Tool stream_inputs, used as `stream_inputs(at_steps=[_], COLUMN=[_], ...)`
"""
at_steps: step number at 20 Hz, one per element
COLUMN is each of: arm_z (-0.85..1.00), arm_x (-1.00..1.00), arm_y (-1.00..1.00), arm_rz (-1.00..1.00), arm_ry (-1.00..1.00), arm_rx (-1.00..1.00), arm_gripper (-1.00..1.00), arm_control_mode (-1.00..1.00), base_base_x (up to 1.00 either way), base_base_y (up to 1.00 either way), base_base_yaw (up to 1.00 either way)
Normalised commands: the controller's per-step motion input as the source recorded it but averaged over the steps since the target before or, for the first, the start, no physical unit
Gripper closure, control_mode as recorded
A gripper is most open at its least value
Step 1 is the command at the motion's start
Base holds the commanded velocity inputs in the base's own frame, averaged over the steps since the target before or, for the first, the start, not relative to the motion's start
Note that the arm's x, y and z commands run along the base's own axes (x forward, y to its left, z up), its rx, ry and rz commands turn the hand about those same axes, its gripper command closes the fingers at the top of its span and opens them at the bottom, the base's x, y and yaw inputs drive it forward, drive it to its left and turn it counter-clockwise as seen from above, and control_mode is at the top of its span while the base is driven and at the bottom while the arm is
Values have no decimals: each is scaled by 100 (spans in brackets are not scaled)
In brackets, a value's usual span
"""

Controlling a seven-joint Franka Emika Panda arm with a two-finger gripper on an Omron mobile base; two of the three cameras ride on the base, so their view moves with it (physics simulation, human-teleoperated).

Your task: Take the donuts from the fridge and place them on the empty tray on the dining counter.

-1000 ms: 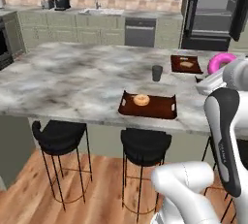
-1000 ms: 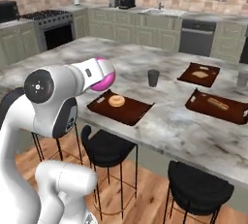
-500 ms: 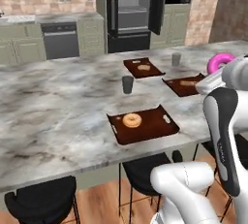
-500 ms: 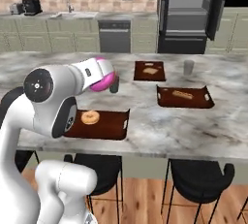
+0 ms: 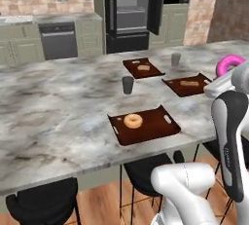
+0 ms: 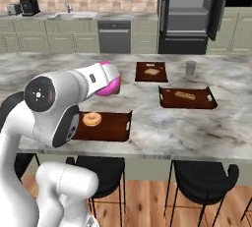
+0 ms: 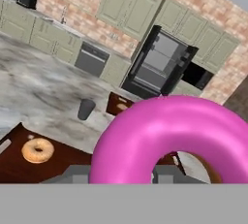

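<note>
We carried pink donut [image 7: 169, 140] clamped in jaws, high beside bench [image 5: 53, 107]. Tan donut [image 5: 132, 120] already sat on tray [image 5: 155, 124]. Risk: releasing off to side (tray not under us), so it lands on marble, or strikes tan donut.

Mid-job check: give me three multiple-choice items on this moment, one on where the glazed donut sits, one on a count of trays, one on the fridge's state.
1. Where is the orange-tan donut?
A. on the near tray
B. in the fridge
C. on a stool

2. How many trays are on the dining counter?
A. one
B. two
C. three

3. The fridge is:
A. shut
B. open
C. hidden

Answers:
1 A, it lies on the tray's left part.
2 C, the near tray plus two farther trays with pale pastries.
3 B, a door stands ajar and grey shelves show.

The gripper holds the pink donut.
</note>
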Motion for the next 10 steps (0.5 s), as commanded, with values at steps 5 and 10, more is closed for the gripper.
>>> stream_inputs(at_steps=[5,10], arm_z=[0,0], arm_x=[0,0], arm_y=[0,0], arm_rz=[0,0], arm_ry=[0,0], arm_rx=[0,0], arm_gripper=[100,100], arm_control_mode=[100,100], base_base_x=[99,93], base_base_y=[0,0], base_base_yaw=[56,52])
